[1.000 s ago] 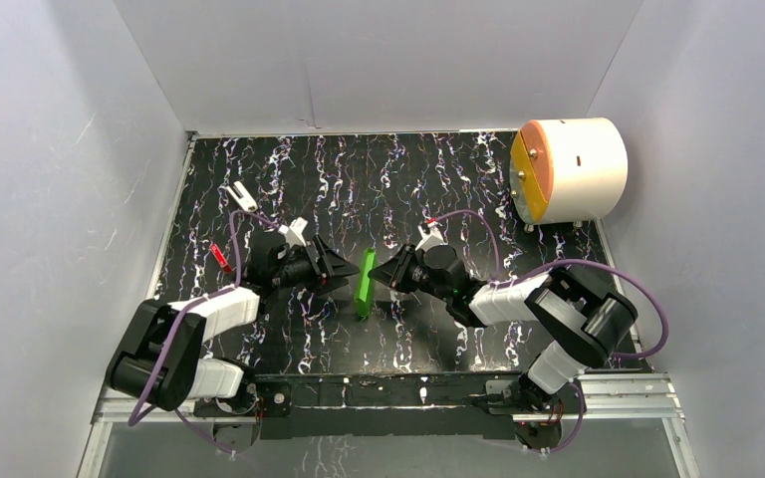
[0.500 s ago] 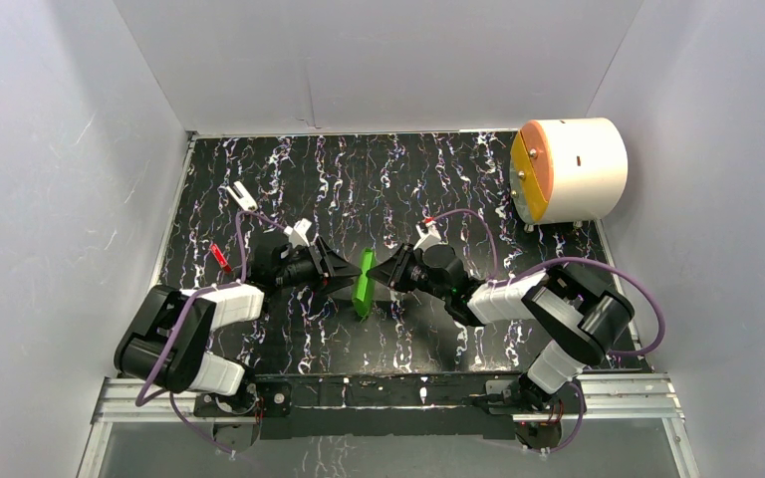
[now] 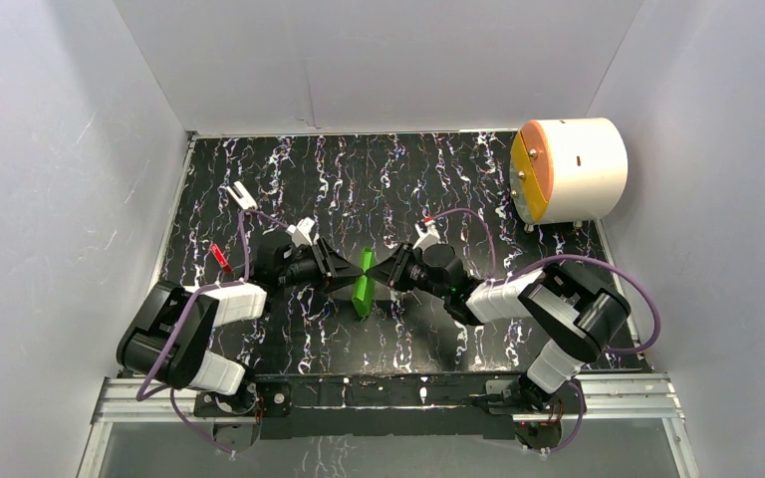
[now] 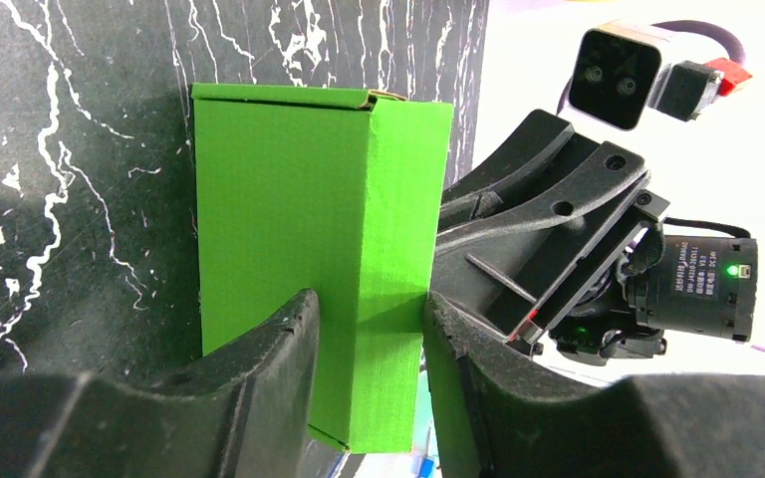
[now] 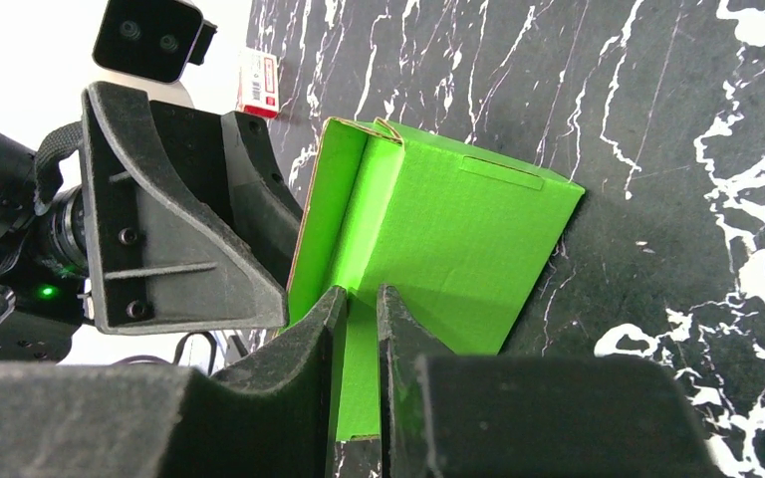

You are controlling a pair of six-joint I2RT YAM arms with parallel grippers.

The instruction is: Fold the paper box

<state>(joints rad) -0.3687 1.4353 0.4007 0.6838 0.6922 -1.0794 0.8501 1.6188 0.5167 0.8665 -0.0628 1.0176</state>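
Observation:
The paper box (image 3: 364, 279) is a bright green folded card box standing on its edge on the black marbled table, between my two grippers. My left gripper (image 3: 348, 278) is at its left side. In the left wrist view its fingers (image 4: 294, 334) press both sides of the box's narrow face (image 4: 393, 249), so the left gripper (image 4: 367, 339) is shut on the box. My right gripper (image 3: 381, 276) is at the box's right side. In the right wrist view the right gripper (image 5: 361, 319) is shut on a thin green panel of the box (image 5: 458, 224).
A large white cylinder with an orange-yellow face (image 3: 570, 169) stands at the back right. A small red item (image 3: 220, 257) and a white clip-like piece (image 3: 242, 195) lie at the left. Grey walls enclose the table on three sides.
My left gripper has moved right, up to the box, and now grips it. My right gripper has stayed in place, holding the box. The box stays upright in the middle.

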